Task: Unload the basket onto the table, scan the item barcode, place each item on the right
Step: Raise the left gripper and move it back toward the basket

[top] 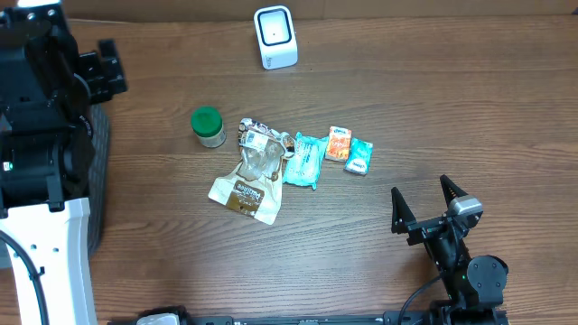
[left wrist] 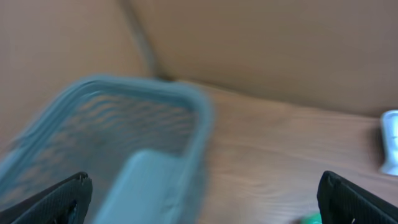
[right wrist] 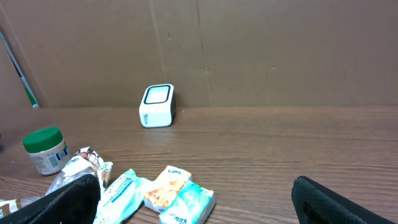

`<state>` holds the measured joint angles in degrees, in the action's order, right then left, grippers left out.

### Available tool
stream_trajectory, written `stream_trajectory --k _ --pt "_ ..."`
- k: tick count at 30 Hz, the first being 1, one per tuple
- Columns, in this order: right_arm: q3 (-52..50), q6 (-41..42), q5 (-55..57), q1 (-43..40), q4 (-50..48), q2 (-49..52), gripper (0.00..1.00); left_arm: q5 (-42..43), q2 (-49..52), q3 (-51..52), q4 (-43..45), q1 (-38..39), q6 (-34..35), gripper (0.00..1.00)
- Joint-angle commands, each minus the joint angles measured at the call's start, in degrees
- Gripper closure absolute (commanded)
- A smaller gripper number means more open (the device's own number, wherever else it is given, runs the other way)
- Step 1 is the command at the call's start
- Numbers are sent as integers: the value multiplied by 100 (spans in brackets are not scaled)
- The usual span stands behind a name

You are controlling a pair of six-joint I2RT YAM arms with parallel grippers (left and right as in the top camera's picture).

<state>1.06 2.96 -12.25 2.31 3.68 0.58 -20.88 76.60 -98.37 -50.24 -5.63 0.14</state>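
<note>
Basket (left wrist: 124, 143) in left wrist view; scanner (right wrist: 157, 106), packets (right wrist: 168, 186) in right wrist.

The left arm (top: 41, 99) is a bulky stack of matte black housings, all blocks and hard edges, joined to a white panel (top: 54, 244) with a thin black cable (top: 20, 257) looping past its lower side. The right arm (top: 456, 257) is slimmer and black too, with a round joint (top: 489, 274) near its base, a small grey block (top: 465, 208) by the wrist and a second cable (top: 417, 293), also black, curving away from it. The right gripper (top: 420, 187) has two narrow black fingers (top: 449, 188) with pointed tips; seen close up from the wrist they look dull and faintly grainy. The left gripper (left wrist: 204, 180) has the same black left fingers (left wrist: 53, 202), sharp in its own view.
</note>
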Motion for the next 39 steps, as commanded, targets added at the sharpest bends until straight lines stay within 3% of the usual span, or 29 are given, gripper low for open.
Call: stream_trajectory --k 1,6,13,20,23,39 --pt "-61 26 -28 22 -35 -42 0 -1449 101 -111 -55 -192 -208 0" --pt "-61 26 -31 22 -35 -42 0 -1130 243 -111 -68 -881 496 0" --pt "-61 26 -28 22 -35 -42 0 332 387 -111 -466 -1926 1847 0" --pt "-61 26 -28 22 -33 -42 0 1003 560 -111 -761 -2483 1937 0" --pt "-61 26 -28 22 -35 -42 0 1001 662 -111 -824 -2614 2214 1" --pt "-61 28 -31 22 -35 -42 0 1001 1043 -111 -828 -2660 2216 0"
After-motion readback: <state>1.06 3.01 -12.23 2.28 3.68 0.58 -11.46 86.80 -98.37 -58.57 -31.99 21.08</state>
